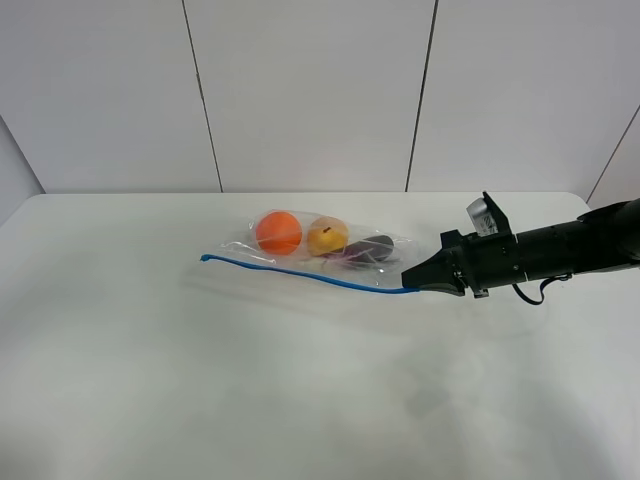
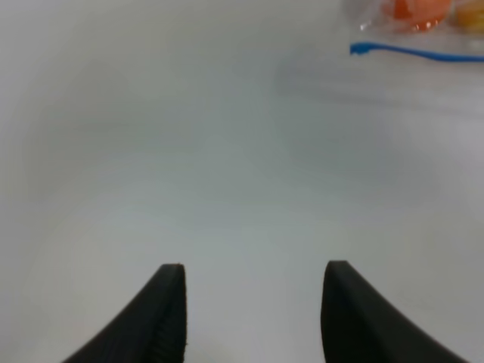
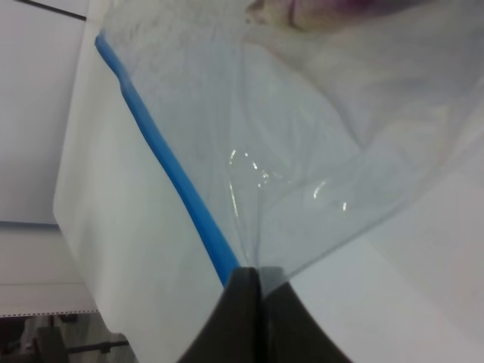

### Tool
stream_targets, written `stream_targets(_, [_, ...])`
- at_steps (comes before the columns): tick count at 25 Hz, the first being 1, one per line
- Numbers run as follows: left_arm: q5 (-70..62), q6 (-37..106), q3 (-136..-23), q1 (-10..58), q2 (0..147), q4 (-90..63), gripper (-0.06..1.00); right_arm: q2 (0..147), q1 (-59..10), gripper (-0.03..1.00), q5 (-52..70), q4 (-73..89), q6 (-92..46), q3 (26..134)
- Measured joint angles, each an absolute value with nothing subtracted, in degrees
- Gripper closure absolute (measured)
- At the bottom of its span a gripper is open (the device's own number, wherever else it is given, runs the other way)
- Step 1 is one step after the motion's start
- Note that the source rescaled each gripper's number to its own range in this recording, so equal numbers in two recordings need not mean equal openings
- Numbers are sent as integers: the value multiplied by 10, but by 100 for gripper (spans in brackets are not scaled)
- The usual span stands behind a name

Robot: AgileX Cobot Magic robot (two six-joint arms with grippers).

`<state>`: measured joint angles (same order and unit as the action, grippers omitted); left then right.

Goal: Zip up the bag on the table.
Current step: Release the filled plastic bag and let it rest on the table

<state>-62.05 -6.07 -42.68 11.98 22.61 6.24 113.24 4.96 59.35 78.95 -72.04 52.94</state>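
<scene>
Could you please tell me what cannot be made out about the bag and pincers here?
Exterior high view: the left pincer lies outside the frame.
Left wrist view: the bag is blurred and cut off by the edge.
Right wrist view: the right pincer, its tips shut, hides the zipper strip end.

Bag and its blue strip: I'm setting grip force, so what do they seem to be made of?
Bag: thin, clear, glossy plastic film, it seems; the orange shows through, and the film creases and glints. Strip: opaque blue, thicker plastic by the look, fairly matte, bending in a smooth curve; the exact type cannot be told.
</scene>
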Motion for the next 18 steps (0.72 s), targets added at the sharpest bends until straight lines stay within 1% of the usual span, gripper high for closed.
stream_targets(7, [-652, -61, -408, 120, 205, 10, 29, 1132, 50, 97, 593, 790, -720, 529])
stream_targets(18, [-669, -45, -336, 120, 205, -28, 29, 1132, 50, 97, 592, 787, -720, 529])
